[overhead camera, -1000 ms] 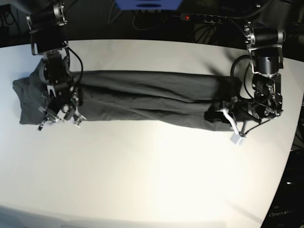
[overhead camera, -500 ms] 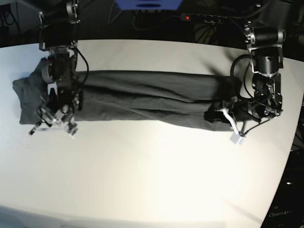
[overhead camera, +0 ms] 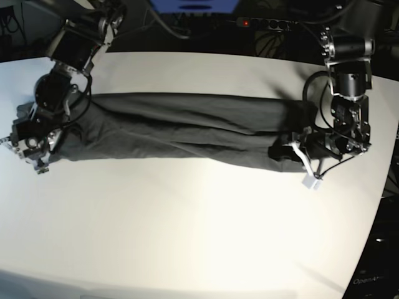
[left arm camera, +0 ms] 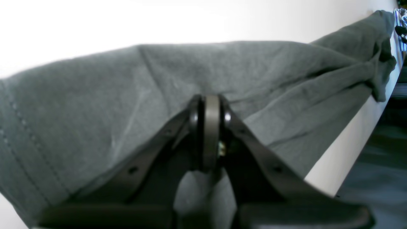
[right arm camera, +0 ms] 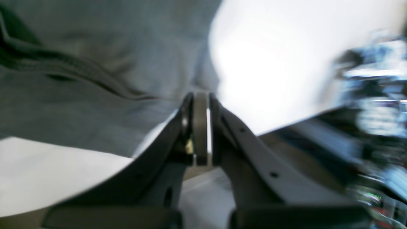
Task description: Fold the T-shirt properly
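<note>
The T-shirt (overhead camera: 187,128) lies as a long folded band across the upper half of the white worktop (overhead camera: 199,230). My left hand (overhead camera: 293,149) is clenched on its right end. My right hand (overhead camera: 28,146) is clenched at the left end, and I cannot tell if it holds cloth.

The T-shirt (overhead camera: 187,128) is soft, matt, wrinkled cloth; the table (overhead camera: 199,230) is smooth, slightly glossy white.

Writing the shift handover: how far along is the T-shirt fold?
Done: the T-shirt lies folded lengthwise into a long band across the table. In hand: the left gripper is shut at one end; the shut right gripper is at the other, grip unclear. Left: folding the band crosswise.
</note>
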Controlling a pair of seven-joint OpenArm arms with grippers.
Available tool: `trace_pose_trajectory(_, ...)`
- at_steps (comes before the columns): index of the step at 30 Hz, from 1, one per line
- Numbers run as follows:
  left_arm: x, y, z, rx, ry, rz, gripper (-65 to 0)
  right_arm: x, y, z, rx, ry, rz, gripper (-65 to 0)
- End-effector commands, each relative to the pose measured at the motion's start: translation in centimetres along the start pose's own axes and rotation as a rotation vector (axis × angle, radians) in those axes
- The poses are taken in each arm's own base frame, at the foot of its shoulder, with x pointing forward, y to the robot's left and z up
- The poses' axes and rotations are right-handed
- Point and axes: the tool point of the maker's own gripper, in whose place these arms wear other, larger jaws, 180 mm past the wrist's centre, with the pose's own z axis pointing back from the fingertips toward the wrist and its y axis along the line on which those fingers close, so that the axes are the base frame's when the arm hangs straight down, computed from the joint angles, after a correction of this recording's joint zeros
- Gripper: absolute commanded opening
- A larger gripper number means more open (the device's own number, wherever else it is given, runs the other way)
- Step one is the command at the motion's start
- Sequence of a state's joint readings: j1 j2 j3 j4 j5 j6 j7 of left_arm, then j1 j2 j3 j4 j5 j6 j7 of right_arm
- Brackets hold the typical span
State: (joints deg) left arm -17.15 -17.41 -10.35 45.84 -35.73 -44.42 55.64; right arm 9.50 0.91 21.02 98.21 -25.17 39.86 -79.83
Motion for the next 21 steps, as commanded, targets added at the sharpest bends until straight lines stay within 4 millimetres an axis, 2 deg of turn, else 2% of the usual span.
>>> trace_pose_trajectory(1, -6.7, 3.7, 1.1, 0.179, 0.296, 0.011, -61.3, 1.0, -0.3, 0.2, 0.022, -0.037, -0.020, -65.0)
trace_pose_trajectory(5, -6.8, 3.6, 1.0, 0.176, 0.301, 0.011, -61.3, 1.3, 1.8, -1.5, 0.180, -0.082, -0.032, -65.0)
trace_pose_trajectory(8, -6.8, 3.6, 1.0, 0.176, 0.299, 0.012, -61.3, 1.8, 3.8, -1.9, 0.274, -0.111, -0.033, -65.0)
trace_pose_trajectory(14, -7.2, 3.6, 0.9, 0.174, 0.306, 0.018, -61.3, 2.7, 6.4, -2.3, 0.415, -0.151, -0.042, -65.0)
trace_pose_trajectory(21, -7.7, 3.6, 0.9, 0.174, 0.309, 0.022, -61.3, 3.7, 6.7, -2.0, 0.442, -0.177, -0.050, -65.0)
